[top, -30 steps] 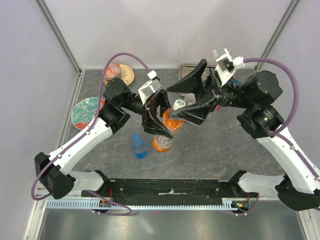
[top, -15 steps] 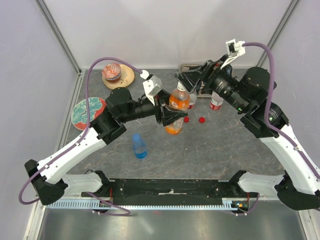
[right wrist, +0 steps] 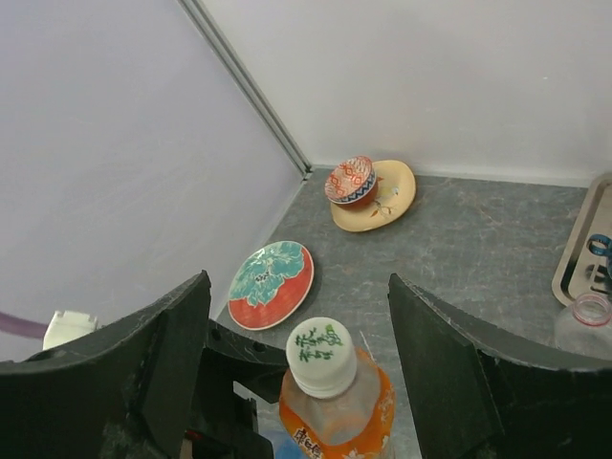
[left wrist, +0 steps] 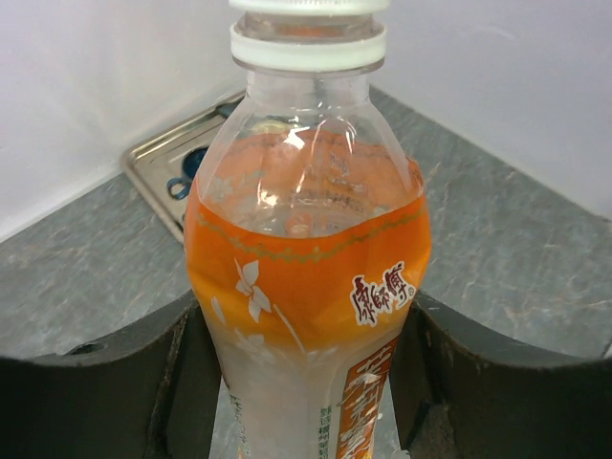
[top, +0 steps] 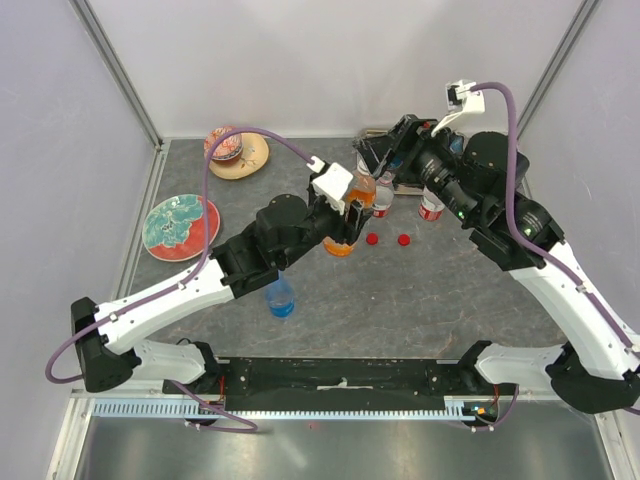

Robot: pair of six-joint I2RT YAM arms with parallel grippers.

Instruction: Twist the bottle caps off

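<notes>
Top view: left gripper (top: pixel 344 224) was clenched round the orange bottle (top: pixel 352 205), mid-table. Right gripper (top: pixel 380 162) hung at the bottle's 1 o'clock. A red cap (top: pixel 371 239) and a second red cap (top: pixel 404 239) lay loose at its 4 o'clock. Blue-tinted bottle (top: pixel 280 297) stood at 7 o'clock.

Left wrist view: fingers (left wrist: pixel 115 382) pressed both flanks of the bottle. White cap (left wrist: pixel 308 8) was on, at 12 o'clock. Steel tray (left wrist: pixel 148 163) sat behind at 10 o'clock.

Right wrist view: the white cap sat between parted fingers (right wrist: pixel 449 382), neither touching it. Uncapped clear bottle (right wrist: pixel 590 314) stood at the cap's 3 o'clock.
</notes>
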